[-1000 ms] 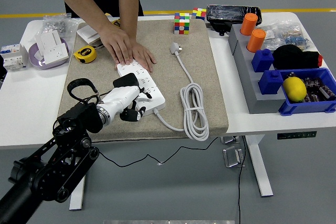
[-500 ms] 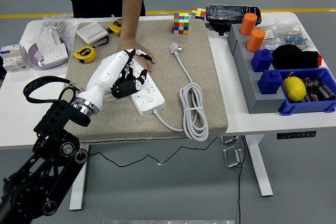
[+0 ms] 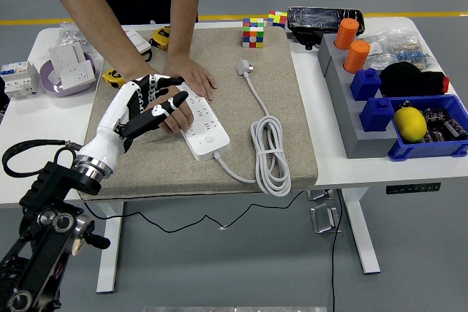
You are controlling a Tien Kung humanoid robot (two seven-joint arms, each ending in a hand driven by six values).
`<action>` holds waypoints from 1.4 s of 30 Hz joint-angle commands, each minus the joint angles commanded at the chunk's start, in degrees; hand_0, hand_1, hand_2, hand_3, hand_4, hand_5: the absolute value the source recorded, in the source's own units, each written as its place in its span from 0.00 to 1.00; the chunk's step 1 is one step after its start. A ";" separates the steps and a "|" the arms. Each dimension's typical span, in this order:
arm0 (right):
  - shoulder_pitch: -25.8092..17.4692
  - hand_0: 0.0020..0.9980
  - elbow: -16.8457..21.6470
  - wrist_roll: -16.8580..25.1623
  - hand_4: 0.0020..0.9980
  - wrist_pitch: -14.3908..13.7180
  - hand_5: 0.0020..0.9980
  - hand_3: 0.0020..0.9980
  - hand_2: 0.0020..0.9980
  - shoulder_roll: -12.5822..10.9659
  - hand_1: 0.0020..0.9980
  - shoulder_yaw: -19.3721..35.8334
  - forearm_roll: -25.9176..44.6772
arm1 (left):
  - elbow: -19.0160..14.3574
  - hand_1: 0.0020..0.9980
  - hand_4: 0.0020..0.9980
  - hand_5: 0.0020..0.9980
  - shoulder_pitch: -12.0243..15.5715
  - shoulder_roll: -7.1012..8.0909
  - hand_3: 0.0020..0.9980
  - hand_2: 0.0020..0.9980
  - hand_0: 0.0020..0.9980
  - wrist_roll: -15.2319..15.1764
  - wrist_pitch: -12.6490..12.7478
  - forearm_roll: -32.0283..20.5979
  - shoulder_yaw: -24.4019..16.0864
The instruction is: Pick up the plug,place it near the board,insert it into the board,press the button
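Plug (image 3: 243, 68) lies untouched on the tan mat (image 3: 292, 115), its white cable (image 3: 270, 153) coiled beside the white power strip (image 3: 202, 122). A person at the table's far side presses both hands (image 3: 191, 77) onto the strip. The robot's left hand (image 3: 150, 102), white with black fingertips, hovers with fingers spread and empty over the person's nearer hand at the strip's left end.

No text, label, brand or number can be read anywhere — the print on the yellow tape measure (image 3: 115, 76) and on the white power strip (image 3: 202, 123) is too small to make out.
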 joint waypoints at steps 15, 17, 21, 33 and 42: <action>-0.23 0.84 -0.03 0.05 1.00 0.08 1.00 0.83 0.80 0.18 0.82 0.72 -0.01 | -5.61 1.00 1.00 1.00 3.88 0.00 1.00 1.00 1.00 -2.16 0.26 -36.12 -10.16; -0.18 0.84 -0.01 0.07 1.00 0.04 1.00 0.83 0.80 0.19 0.82 0.84 -0.04 | -5.61 1.00 1.00 1.00 4.03 0.00 1.00 1.00 1.00 -2.07 0.36 -40.97 -12.44; -0.09 0.84 0.02 0.14 1.00 -0.05 1.00 0.83 0.80 0.26 0.82 1.08 -0.12 | -5.61 1.00 1.00 1.00 4.57 0.00 1.00 1.00 1.00 -1.89 1.40 -51.02 -16.38; -0.16 0.84 0.06 0.08 1.00 -0.10 1.00 0.83 0.80 0.13 0.82 0.70 -0.13 | -5.61 1.00 1.00 1.00 5.82 0.00 0.99 0.98 1.00 -1.74 3.67 -68.19 -21.44; -0.25 0.84 0.03 0.02 1.00 -0.19 1.00 0.83 0.80 -0.01 0.83 0.14 0.00 | -5.53 0.97 1.00 1.00 6.51 0.45 0.97 0.93 0.95 3.09 -0.36 -55.17 -23.35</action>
